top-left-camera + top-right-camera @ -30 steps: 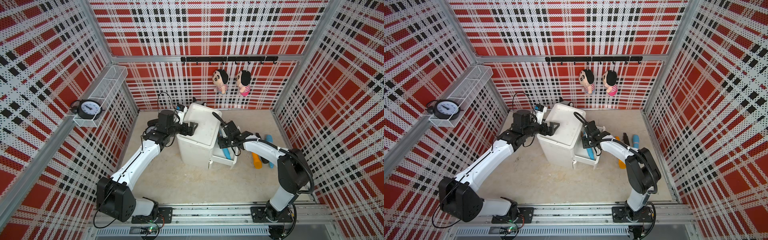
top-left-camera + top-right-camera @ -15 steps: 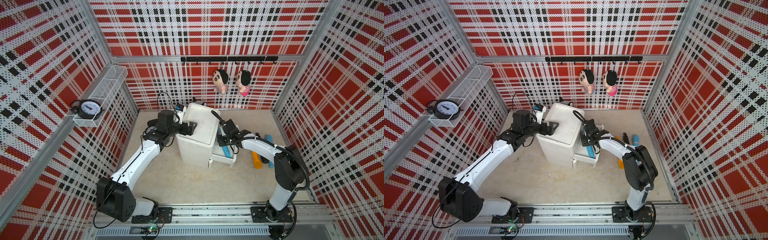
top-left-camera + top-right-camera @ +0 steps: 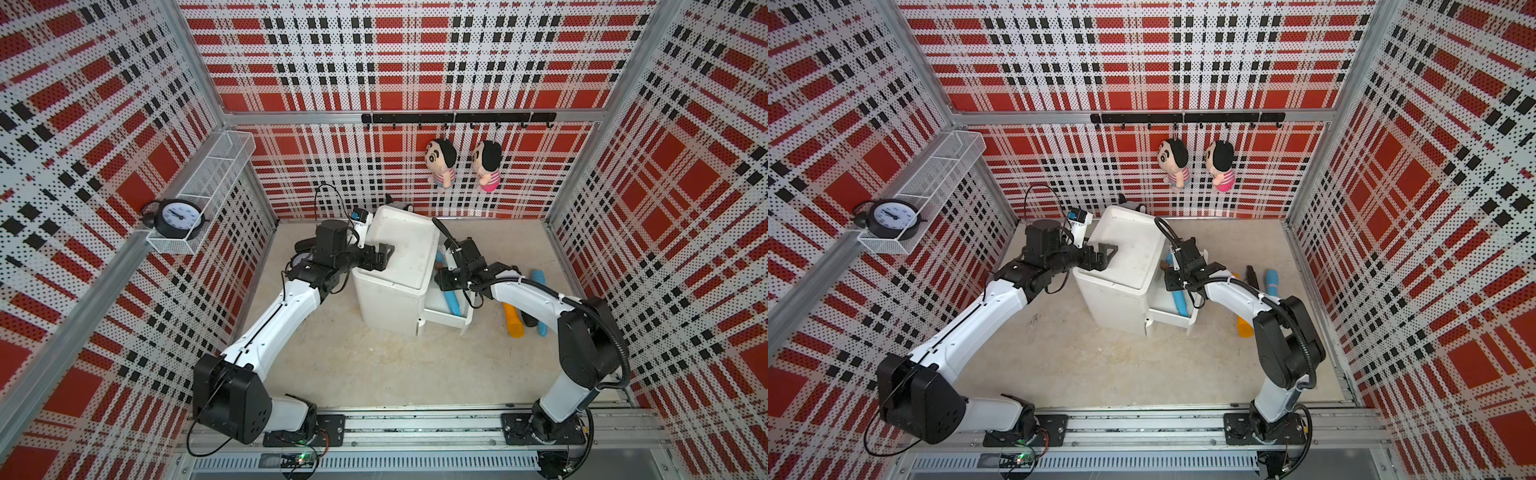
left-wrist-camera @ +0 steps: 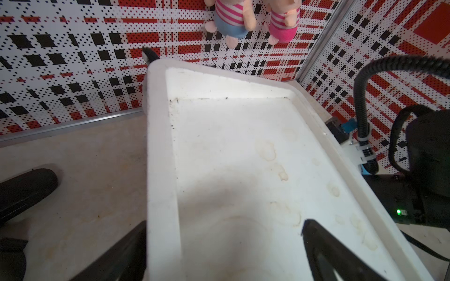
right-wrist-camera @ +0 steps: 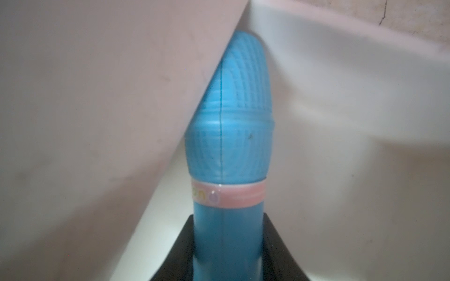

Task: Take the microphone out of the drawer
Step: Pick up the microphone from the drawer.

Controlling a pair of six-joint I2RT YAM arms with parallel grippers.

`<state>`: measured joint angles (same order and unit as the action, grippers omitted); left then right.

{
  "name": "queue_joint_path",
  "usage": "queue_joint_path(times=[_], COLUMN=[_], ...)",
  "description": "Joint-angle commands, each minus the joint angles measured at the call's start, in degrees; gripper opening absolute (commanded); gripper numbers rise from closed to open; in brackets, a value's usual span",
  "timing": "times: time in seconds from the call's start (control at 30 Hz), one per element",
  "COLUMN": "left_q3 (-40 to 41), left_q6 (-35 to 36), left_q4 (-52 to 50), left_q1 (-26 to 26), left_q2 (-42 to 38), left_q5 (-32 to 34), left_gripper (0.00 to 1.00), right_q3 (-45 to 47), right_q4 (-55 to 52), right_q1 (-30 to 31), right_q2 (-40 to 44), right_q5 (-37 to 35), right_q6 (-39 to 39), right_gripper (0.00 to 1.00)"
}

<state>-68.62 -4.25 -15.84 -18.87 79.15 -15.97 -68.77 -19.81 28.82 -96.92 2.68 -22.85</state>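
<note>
Blue ribbed plastic toy microphone [image 5: 231,136] with pink band: inside open white drawer [image 3: 445,316], head against white wall. Right gripper [image 5: 227,219]: black fingers [image 5: 272,250] pinch microphone handle from both sides. White plastic cabinet [image 3: 401,249] holds drawer at its side. Left gripper [image 3: 384,257]: fingers spread, straddling cabinet's raised top rim, gripping nothing.

Setting: robotics lab test cell. Enclosure of perforated plaid panels [image 3: 415,62] on aluminium framing [image 3: 291,117]. Left arm [image 3: 274,328] and right arm [image 3: 536,295] bolted to a slotted base rail [image 3: 415,426]. Staged props: 2 plush dolls [image 3: 441,164] on a hook bar [image 3: 457,118], clock [image 3: 179,217] in a wire basket [image 3: 220,162].
</note>
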Motion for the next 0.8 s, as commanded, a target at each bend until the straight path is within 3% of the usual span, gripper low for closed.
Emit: queue_joint_path(times=[0.0,0.37,0.63,0.77], left_q3=[0.94,1.12,1.42,0.61], left_q6=[0.67,0.81,0.82,1.60], left_q4=[-1.78,-1.82,-0.86,-1.83], left_q1=[0.24,0.13,-0.97,-4.85], left_q2=[0.36,0.30,-0.42,0.50], left_q5=[0.32,0.97,5.87,11.96], left_gripper=[0.98,0.98,0.98,0.98], right_q3=[0.41,4.15,1.11,0.72], right_q4=[2.90,9.40,5.97,4.63], right_q1=[-1.19,-2.38,-4.97,-9.22], right_q2=[2.87,10.06,14.13,17.29], right_q5=[1.55,1.23,2.27,5.22], right_q6=[-2.24,-6.92,-4.14,-2.20], right_gripper=[0.00,0.00,0.00,0.00])
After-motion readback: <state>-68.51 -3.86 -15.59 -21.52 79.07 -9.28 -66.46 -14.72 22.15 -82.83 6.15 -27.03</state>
